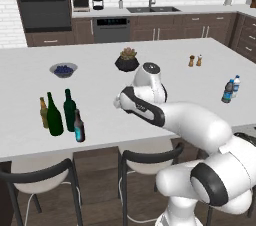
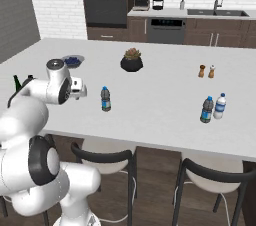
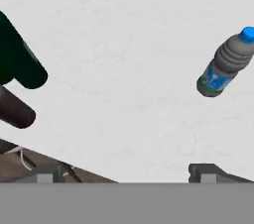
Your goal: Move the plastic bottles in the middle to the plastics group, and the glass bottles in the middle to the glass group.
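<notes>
Glass grouped at left, one plastic water bottle left mid-surface

On the white surface (image 1: 210, 77), four glass bottles (image 1: 60, 115) cluster left; the small water bottle (image 2: 105, 99) stands alone centrally, well apart from the plastics pair (image 2: 213, 107). It is likely light, squashy and slick: grip its ribbed body. The end effector (image 3: 126, 171) hovers open, empty.

No readable text anywhere.
The water bottle (image 3: 225, 64) carries a blue label with a pale mark, too blurred to read.
</notes>
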Controlling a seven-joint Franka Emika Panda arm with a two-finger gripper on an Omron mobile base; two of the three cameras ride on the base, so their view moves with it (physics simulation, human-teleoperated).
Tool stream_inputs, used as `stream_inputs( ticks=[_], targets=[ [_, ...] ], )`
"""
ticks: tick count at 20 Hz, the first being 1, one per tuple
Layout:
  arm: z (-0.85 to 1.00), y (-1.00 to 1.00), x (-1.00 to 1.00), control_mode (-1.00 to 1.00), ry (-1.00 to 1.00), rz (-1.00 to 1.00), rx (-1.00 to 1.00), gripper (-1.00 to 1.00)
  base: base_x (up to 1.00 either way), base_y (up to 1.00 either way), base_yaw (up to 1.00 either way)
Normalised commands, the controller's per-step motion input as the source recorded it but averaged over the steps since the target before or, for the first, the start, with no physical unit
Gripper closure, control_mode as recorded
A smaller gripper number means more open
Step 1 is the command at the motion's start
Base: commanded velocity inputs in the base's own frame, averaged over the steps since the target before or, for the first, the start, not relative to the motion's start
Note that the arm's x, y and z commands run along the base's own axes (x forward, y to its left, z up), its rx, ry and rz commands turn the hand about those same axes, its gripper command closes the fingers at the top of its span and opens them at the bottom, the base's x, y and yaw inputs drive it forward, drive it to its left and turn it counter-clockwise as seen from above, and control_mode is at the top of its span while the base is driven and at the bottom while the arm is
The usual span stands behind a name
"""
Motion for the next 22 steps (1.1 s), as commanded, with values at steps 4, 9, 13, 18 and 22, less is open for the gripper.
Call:
stream_inputs(
  ticks=[4, 9, 13, 18, 22],
  targets=[
    [0.13, -0.72, 0.31, -1.00, 0.00, -0.26, 0.00, -1.00, 0.00, 0.00, 0.00],
    [0.19, -0.66, 0.39, -1.00, 0.00, -0.28, 0.00, -1.00, 0.00, 0.00, 0.00],
    [0.28, -0.53, 0.32, -1.00, 0.00, -0.31, 0.00, -1.00, 0.00, 0.00, 0.00],
    [0.02, -0.20, 0.38, -1.00, -0.07, -0.16, 0.01, -1.00, 0.00, 0.00, 0.00],
    [-0.13, 0.02, 0.50, -1.00, 0.00, -0.03, 0.15, -1.00, 0.00, 0.00, 0.00]
  ],
)
